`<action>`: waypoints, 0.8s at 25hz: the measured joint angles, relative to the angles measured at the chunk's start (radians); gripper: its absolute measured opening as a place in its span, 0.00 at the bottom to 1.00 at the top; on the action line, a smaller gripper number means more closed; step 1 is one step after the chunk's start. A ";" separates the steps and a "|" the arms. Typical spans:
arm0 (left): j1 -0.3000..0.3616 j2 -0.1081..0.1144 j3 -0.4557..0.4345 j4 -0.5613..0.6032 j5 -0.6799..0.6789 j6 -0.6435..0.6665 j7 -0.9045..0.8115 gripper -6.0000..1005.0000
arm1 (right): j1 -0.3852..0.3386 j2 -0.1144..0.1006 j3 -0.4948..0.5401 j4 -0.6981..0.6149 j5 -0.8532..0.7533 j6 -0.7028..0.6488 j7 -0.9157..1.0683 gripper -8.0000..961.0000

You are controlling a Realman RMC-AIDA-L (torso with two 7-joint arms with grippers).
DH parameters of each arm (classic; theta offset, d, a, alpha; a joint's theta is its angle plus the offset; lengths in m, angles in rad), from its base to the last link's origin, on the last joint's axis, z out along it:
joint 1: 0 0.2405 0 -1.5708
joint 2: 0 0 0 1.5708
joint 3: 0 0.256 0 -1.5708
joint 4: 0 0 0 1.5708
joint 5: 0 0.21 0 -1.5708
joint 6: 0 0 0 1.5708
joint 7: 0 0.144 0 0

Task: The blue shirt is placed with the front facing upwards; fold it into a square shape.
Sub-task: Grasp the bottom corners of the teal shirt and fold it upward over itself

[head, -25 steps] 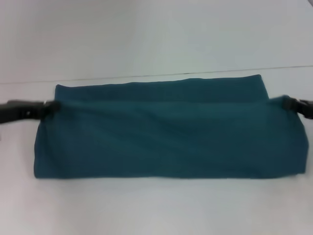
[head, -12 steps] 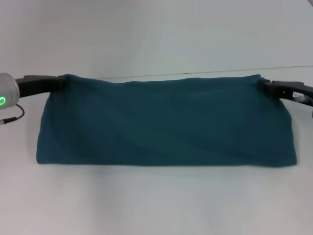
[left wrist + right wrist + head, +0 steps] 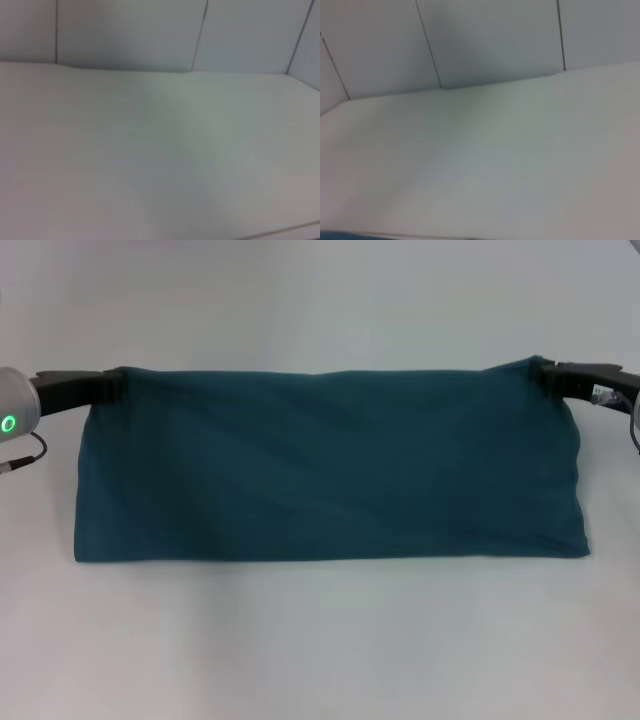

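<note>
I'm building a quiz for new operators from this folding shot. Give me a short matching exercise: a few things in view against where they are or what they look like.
Things:
1. left gripper
2. right gripper
3. blue shirt
4. table

Descriptions:
A. white surface under everything
B. pinches the shirt's upper corner on the robot's right
C. teal, stretched wide between both arms, lower edge on the table
D. pinches the shirt's upper corner on the robot's left

Pairs: 1-D, 2-B, 3-C, 4-A
</note>
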 joint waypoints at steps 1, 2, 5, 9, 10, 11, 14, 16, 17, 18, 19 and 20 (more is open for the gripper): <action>-0.002 0.000 0.000 -0.001 -0.005 -0.006 0.000 0.01 | 0.002 -0.001 -0.001 0.000 0.007 0.002 -0.003 0.07; -0.004 0.000 0.001 -0.003 -0.013 -0.010 0.000 0.01 | 0.005 -0.003 -0.003 0.000 0.012 0.005 -0.006 0.07; -0.011 0.003 0.002 -0.012 -0.031 -0.020 0.001 0.01 | 0.015 -0.011 -0.007 0.005 0.018 0.022 -0.009 0.08; -0.020 0.001 0.003 -0.028 -0.037 -0.050 0.007 0.01 | 0.020 -0.013 -0.009 0.008 0.022 0.044 -0.017 0.08; -0.022 -0.002 0.004 -0.034 -0.039 -0.066 0.009 0.01 | 0.020 -0.011 -0.009 0.009 0.030 0.053 -0.024 0.08; -0.024 -0.007 0.007 -0.041 -0.042 -0.090 0.014 0.01 | 0.020 -0.008 -0.009 0.012 0.039 0.064 -0.033 0.08; -0.028 -0.026 0.020 -0.052 -0.062 -0.146 0.045 0.02 | 0.027 -0.004 -0.010 0.039 0.064 0.105 -0.079 0.09; -0.030 -0.043 0.036 -0.063 -0.085 -0.201 0.079 0.02 | 0.033 -0.002 -0.011 0.056 0.077 0.129 -0.113 0.09; -0.033 -0.048 0.044 -0.073 -0.092 -0.225 0.084 0.02 | 0.035 0.002 -0.011 0.060 0.084 0.147 -0.124 0.09; -0.037 -0.048 0.048 -0.084 -0.095 -0.246 0.084 0.02 | 0.037 0.008 -0.011 0.062 0.101 0.175 -0.132 0.09; -0.041 -0.049 0.050 -0.096 -0.098 -0.266 0.082 0.02 | 0.038 0.014 -0.011 0.060 0.123 0.201 -0.137 0.09; -0.043 -0.048 0.049 -0.105 -0.104 -0.282 0.079 0.02 | 0.038 0.018 -0.011 0.058 0.143 0.216 -0.143 0.09</action>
